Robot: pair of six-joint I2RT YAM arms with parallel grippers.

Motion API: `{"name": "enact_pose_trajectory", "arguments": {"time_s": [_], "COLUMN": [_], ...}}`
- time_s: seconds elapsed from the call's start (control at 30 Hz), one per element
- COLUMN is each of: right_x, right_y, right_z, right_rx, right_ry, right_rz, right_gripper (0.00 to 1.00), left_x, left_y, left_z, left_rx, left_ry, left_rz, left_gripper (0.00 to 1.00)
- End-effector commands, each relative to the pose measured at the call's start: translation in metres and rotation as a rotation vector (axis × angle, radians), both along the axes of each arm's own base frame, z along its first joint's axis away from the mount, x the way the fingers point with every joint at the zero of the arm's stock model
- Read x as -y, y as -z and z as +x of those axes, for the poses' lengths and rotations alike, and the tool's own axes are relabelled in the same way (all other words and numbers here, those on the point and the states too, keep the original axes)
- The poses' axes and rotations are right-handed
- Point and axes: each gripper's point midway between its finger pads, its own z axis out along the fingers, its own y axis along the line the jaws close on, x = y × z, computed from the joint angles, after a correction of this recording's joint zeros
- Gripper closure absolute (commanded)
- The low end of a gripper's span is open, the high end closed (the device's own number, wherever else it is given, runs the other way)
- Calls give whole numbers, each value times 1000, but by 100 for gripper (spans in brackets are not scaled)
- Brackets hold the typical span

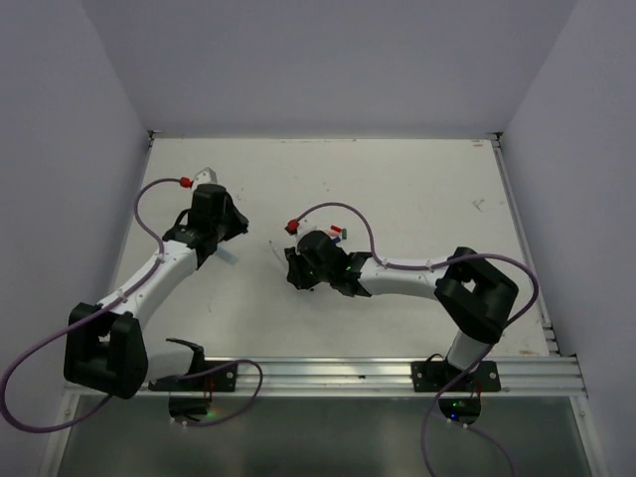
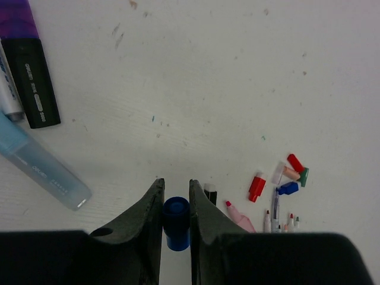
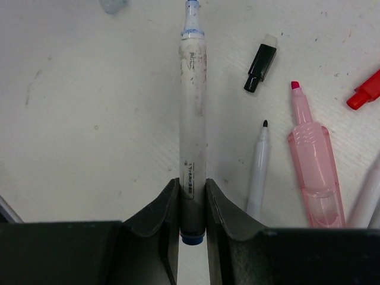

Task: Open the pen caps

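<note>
The left fingers point(image 2: 155, 200) were clamped on a blue cap point(image 2: 176, 221). The right fingers point(image 3: 171, 197) were clamped on the white pen point(image 3: 193, 107), its tip bare. Recommended: release the cap onto the counter point(image 2: 208, 89) near the red cap point(image 2: 257, 187), clear of the pens. No container was visible.

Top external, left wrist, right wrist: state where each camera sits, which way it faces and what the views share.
Top external: above and behind the bases, looking down on the table; left arm and right arm show whole.
Left wrist: on the left arm's wrist, looking past the left hand, shut on a blue cap, at the table.
Right wrist: likewise, past the right hand, shut on a white marker.
Shared: both wrist views show the pink highlighter and the black cap.
</note>
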Motion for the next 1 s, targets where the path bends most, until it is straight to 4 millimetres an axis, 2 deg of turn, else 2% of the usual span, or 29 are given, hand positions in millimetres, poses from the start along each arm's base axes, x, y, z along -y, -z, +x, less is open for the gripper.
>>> {"name": "enact_pose_trajectory", "arguments": {"time_s": [0.0,0.07,0.2,0.27,0.33,0.43,0.57,0.63,0.93,0.97], "right_x": [-3,-8,-4,-1,4,13,27,29,11,11], "right_y": [8,14,28,36,43,47,47,48,42,42], "right_z": [7,11,15,13,14,16,21,19,11,12], "right_rx": [-10,-17,-37,-57,-70,-72,-68,-79,-94,-95], "right_ry": [44,58,100,113,145,193,259,259,149,150], "right_rz": [-58,-63,-114,-134,-154,-189,-217,-221,-166,-167], "right_gripper": [100,100,100,100,100,100,100,100,100,97], "left_x": [11,17,30,36,41,49,64,73,88,89], "left_y": [21,28,47,49,60,67,75,86,102,104], "left_z": [-3,-2,4,8,11,17,25,24,24,23], "left_rx": [-92,-115,-172,-178,-207,-224,-246,-276,-322,-326], "left_ry": [76,91,110,119,122,128,149,166,178,180], "left_rz": [-6,-12,-19,-26,-30,-34,-38,-31,-31,-31], "left_gripper": [92,91,90,90,90,89,88,87,84,83]}}
